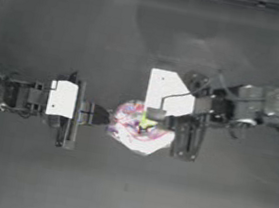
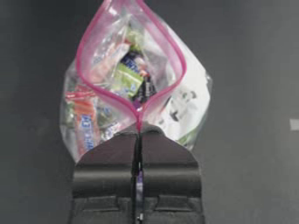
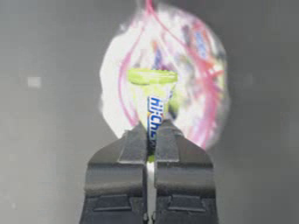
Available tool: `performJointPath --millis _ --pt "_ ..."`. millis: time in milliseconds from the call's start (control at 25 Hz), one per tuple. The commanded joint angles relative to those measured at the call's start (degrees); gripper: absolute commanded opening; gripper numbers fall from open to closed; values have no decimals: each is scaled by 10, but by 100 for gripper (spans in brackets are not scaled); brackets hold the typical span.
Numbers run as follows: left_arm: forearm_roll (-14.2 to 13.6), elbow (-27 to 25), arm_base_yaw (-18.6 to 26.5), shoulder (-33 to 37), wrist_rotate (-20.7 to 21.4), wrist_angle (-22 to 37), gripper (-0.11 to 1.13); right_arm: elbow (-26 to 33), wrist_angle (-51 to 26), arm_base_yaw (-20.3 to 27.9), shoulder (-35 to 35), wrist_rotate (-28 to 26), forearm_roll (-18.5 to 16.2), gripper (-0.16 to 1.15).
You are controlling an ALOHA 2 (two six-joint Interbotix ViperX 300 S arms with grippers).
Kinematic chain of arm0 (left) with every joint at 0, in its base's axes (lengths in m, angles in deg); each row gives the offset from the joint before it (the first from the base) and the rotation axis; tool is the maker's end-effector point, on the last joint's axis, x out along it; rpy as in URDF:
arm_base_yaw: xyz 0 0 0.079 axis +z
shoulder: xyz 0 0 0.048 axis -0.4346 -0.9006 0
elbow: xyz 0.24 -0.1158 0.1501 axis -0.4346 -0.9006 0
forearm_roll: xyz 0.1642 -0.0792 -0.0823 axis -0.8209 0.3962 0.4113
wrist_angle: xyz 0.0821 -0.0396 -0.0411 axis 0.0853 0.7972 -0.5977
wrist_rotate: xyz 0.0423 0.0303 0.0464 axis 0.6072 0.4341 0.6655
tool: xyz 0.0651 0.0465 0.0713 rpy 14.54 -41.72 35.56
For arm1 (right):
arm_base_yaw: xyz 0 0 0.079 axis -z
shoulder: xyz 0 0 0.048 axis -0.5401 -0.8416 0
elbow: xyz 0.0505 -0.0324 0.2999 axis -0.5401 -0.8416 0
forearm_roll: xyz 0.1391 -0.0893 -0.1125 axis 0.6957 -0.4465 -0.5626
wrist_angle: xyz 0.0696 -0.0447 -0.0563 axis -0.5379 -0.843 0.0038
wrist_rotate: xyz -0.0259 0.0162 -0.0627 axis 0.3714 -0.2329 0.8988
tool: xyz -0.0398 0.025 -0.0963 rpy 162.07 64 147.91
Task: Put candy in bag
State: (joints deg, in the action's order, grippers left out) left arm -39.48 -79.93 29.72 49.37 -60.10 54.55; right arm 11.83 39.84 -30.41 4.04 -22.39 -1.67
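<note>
Left hand (image 2: 139,144) was clamped on the pink-red mouth strip of the small clear plastic zip bag (image 2: 131,83), mid-bench. Right hand (image 3: 151,131) pinched the small yellow-green wrapped candy (image 3: 153,94) directly over the gaping mouth. Release apparently remained; candy not yet inside.

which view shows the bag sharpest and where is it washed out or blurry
Left wrist view: bag sharp, pink strip and sweets clear, pinched by the left tool. Right wrist view: bag blurred and overexposed behind the candy in the right tool. Top view: bag a pale glaring patch.
</note>
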Motion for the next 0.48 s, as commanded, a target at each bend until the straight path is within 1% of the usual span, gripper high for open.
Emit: performJointPath --millis 40,280,480 --pt "-2 10 0 17 1 -4 5 15 21 -4 -18 1 4 5" --pt "-2 11 0 18 1 -4 5 11 49 -4 -51 2 4 5" --pt "-2 11 0 19 1 -3 5 11 54 1 -71 3 1 5"
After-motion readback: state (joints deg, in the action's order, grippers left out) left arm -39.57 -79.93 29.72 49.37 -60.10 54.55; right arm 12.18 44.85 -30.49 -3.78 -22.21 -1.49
